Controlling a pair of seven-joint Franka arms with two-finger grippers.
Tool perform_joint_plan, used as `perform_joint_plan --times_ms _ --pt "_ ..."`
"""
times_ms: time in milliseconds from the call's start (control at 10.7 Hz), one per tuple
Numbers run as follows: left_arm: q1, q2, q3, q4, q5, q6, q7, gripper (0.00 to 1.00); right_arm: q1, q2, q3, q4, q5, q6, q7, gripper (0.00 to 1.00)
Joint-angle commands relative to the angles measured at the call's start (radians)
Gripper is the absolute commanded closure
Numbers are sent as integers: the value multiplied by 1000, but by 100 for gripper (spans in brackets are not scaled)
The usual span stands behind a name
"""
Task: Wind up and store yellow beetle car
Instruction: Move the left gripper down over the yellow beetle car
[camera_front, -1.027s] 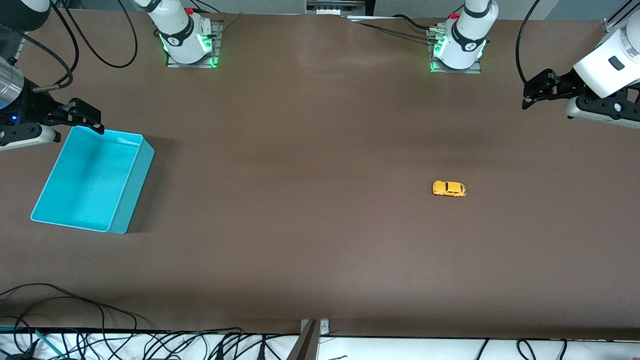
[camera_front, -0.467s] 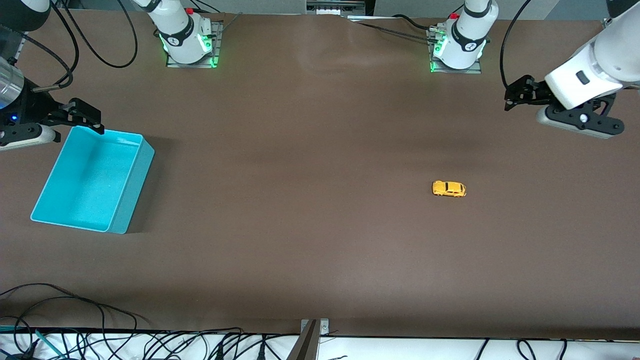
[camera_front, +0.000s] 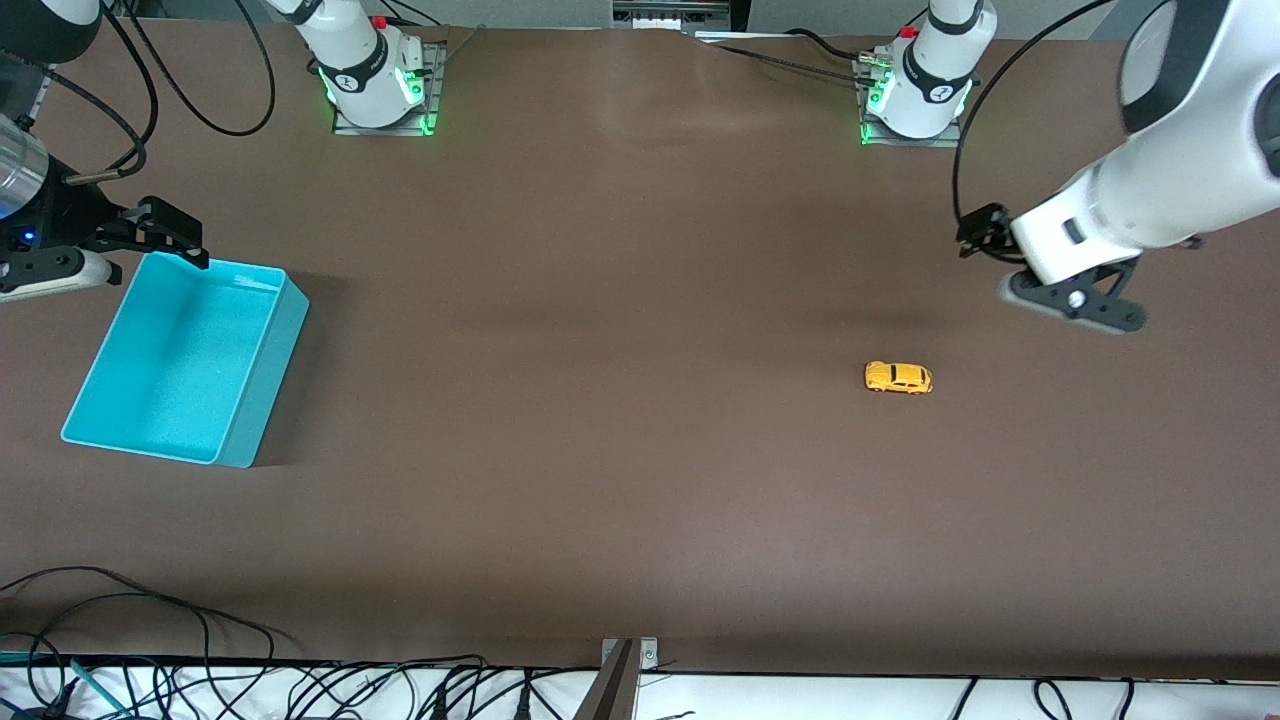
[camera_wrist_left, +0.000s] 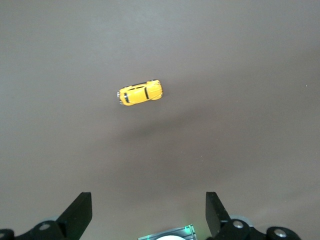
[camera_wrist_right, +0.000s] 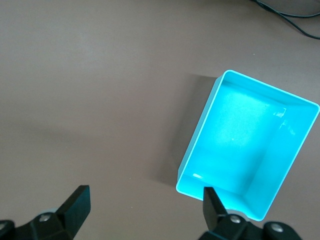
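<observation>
Front view: tiny rounded yellow beetle car with dark windows sitting on its wheels on the flat brown table, toward the left arm's end. Lying well apart from the open turquoise plastic bin at the right arm's end, about as near the camera as the bin. Left gripper hanging in the air over bare table, just past the car, fingers spread wide. Right gripper waiting over the bin's rim, fingers apart too.
</observation>
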Motion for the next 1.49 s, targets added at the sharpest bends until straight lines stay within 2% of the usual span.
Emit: perform_joint_plan --times_ms 0,374,560,747,1027,1401 --pt "-15 11 1 -93 27 113 114 0 4 -8 -5 -2 -6 -9 -16 0" --pt "-7 11 1 -290 27 356 294 0 4 -8 -5 -2 -6 -9 -16 0" --pt "2 44 3 -371 27 481 471 0 4 -8 -5 -1 -6 -11 -16 0" --pt "10 97 3 -384 40 560 606 0 2 -8 -5 -1 -6 -11 -16 0" --pt "25 162 5 -456 77 753 783 0 2 -8 -5 -1 -6 -9 -16 0" --pt "27 235 5 -471 86 861 970 0 4 -8 -5 -2 -6 -9 -16 0"
